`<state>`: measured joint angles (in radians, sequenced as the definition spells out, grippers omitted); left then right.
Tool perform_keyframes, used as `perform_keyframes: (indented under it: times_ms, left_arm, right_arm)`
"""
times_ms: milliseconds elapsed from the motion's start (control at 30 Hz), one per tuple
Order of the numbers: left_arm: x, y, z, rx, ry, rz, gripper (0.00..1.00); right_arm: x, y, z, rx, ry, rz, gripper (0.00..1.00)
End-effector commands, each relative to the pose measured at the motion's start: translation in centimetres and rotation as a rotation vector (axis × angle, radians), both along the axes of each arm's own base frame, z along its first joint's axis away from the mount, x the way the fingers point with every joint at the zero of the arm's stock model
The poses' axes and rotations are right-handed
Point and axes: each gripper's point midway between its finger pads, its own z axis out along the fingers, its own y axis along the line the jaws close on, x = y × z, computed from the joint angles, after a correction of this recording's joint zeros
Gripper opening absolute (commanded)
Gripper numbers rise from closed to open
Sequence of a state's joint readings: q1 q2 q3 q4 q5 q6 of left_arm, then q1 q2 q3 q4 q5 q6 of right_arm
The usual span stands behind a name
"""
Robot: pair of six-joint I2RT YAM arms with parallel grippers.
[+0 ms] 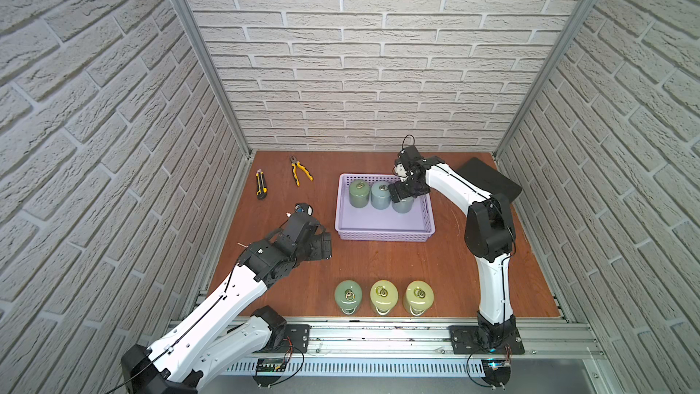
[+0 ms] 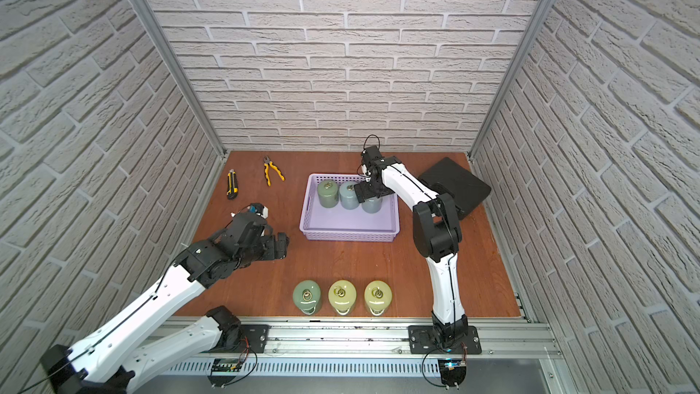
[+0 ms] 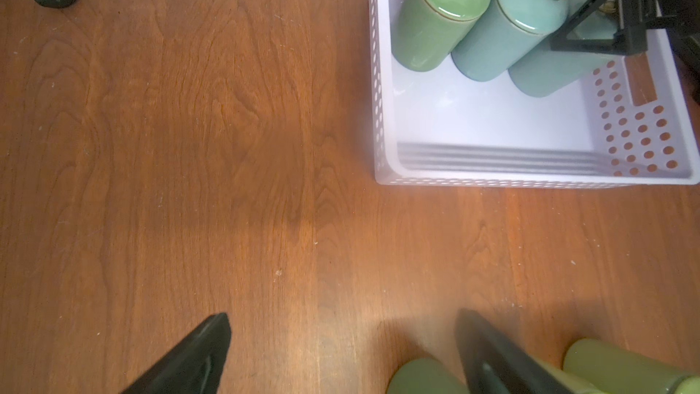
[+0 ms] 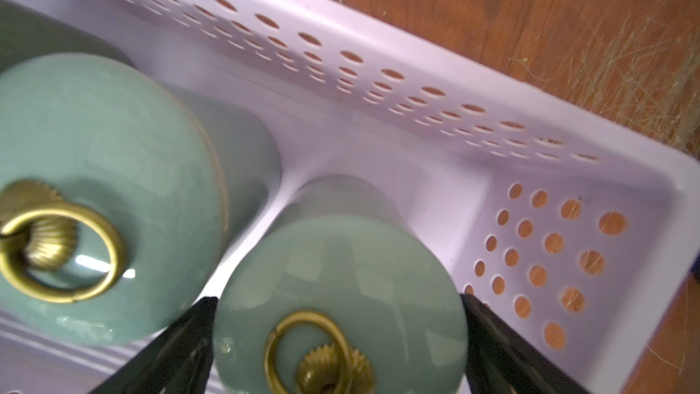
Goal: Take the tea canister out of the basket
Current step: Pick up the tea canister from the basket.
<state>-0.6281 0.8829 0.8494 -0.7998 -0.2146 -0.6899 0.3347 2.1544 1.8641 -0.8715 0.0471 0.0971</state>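
Three tea canisters stand in a row along the far side of the lavender basket (image 1: 382,236); three others (image 1: 383,293) stand on the bench (image 1: 378,263) near its front edge, so the job looks about half done. The step in hand is the grasp on the teal canister (image 4: 341,259) at the right end of the row, beside the basket's short wall with the handle slot. The right tool (image 4: 339,299) sits over it with its jaws spread wide, one on each side of the domed lid, close to the glaze but gripping nothing yet; whether either jaw touches it I cannot tell. The left tool (image 3: 342,314) hovers wide open and empty above bare bench just outside the basket. Next, I judge, the right tool needs to sink a little so the jaws bear on the body and not the lid alone. It should then close firmly on the smooth glaze and lift straight up, since the pale blue canister (image 1: 380,195) stands just beside it and the basket wall is near on the other side.
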Motion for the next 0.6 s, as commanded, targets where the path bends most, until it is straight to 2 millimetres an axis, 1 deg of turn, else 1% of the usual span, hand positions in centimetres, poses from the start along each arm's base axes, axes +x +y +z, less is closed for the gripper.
perform_keyframes:
  times_ms: [0,267,500,567]
  left_arm:
    - [0.55,-0.25,1.04,-0.023,-0.034,-0.002,0.98]
    - [0.58,-0.17,1.03,-0.024,-0.036,0.001,0.98]
    - [0.52,-0.13,0.97,-0.027,-0.037,0.002,0.98]
    - [0.48,-0.08,0.98,-0.027,-0.037,0.003,0.98]
  right_arm:
    - [0.5,-0.01,-0.13,0.009,0.0,-0.006,0.97]
    - [0.66,0.03,-0.31,0.017,0.01,-0.01,0.94]
    - [0.47,-0.02,-0.69,0.013,0.024,-0.014,0.95]
    - [0.46,0.02,-0.55,0.015,0.022,-0.013,0.93]
